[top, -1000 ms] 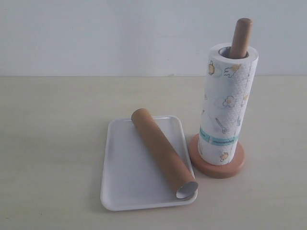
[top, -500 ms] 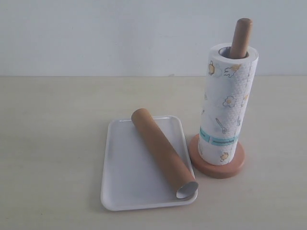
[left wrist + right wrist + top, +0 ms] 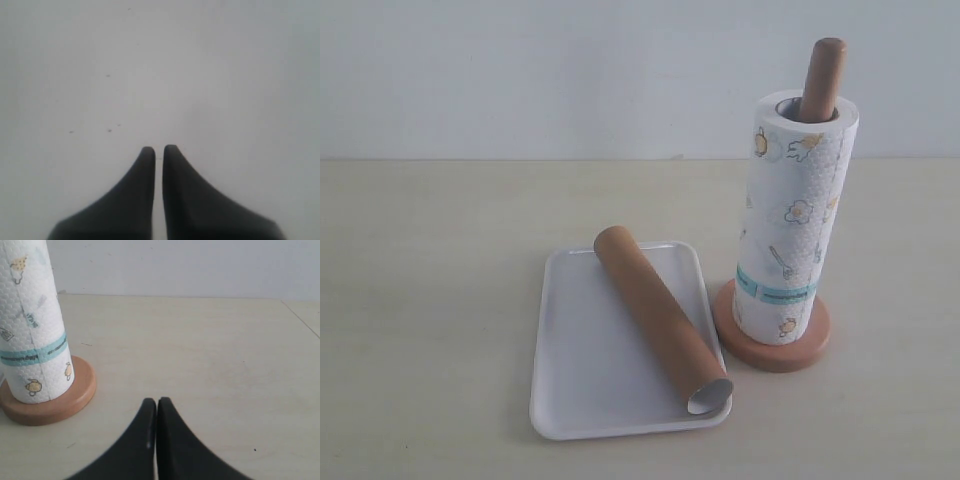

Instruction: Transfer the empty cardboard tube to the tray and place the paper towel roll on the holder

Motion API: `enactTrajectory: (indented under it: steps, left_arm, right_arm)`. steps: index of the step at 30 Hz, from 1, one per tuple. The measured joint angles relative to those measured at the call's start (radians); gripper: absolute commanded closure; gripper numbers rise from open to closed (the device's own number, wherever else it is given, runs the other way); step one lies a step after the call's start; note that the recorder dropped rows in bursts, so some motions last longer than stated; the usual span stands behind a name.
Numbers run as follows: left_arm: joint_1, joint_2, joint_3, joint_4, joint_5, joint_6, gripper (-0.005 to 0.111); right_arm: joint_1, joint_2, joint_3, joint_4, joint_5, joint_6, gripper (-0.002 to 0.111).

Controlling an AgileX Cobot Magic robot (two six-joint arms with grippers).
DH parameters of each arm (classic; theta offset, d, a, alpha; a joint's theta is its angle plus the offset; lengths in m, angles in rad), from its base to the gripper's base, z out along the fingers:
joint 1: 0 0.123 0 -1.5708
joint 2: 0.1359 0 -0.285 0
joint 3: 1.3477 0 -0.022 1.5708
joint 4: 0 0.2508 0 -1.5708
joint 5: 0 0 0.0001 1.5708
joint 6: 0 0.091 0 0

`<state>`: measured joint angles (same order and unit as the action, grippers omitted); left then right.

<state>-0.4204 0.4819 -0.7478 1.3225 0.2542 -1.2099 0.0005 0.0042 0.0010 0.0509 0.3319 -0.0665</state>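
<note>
**Tube on tray, roll on holder, both claws closed and empty**

The tray [image 3: 570,350] lies flat on the tabletop [image 3: 430,300] and carries 1 thing: the empty cardboard tube [image 3: 655,315]. The tube lies on its side, slanting across the tray's right half. Its far end reaches the far rim and its open, pale-lined end rests at the near right corner, on the rim.

The paper towel roll [image 3: 790,230] stands upright on the holder [image 3: 775,350]. The holder's rod runs up through the roll's core, and its rounded top shows above the roll.

The holder's disc base sits just beside the tray's right rim; whether the 2 touch cannot be told. Open tabletop stretches left of the tray and back to the pale wall [image 3: 570,70].

The left claw [image 3: 159,150] has its jaws drawn nearly together with nothing between them, and faces a plain pale surface. The right claw [image 3: 157,402] has its jaws pressed together and grips nothing. It hangs low over the tabletop, well apart from the roll.
</note>
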Motion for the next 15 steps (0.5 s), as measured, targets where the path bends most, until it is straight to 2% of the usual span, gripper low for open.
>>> enactTrajectory:
  steps: [3, 5, 10, 13, 15]
  left_arm:
    - [0.0, 0.0, 0.0, -0.103, -0.073, 0.084, 0.102]
    - [0.001, 0.0, 0.0, -0.284, -0.073, 0.277, 0.102]
    - [0.001, 0.0, 0.0, -0.917, 0.007, 1.203, 0.102]
    - [0.001, -0.002, 0.0, -1.18, 0.019, 1.51, 0.102]
    - [0.001, -0.002, 0.0, -1.246, 0.043, 1.575, 0.102]
  right_arm:
    - [0.0, 0.0, 0.0, 0.0, 0.0, 0.0, 0.108]
    - [0.0, 0.0, 0.0, 0.0, 0.0, 0.0, 0.108]
    - [0.0, 0.0, 0.0, 0.0, 0.0, 0.0, 0.108]
    - [0.0, 0.0, 0.0, 0.0, 0.0, 0.0, 0.108]
    - [0.0, 0.0, 0.0, 0.0, 0.0, 0.0, 0.108]
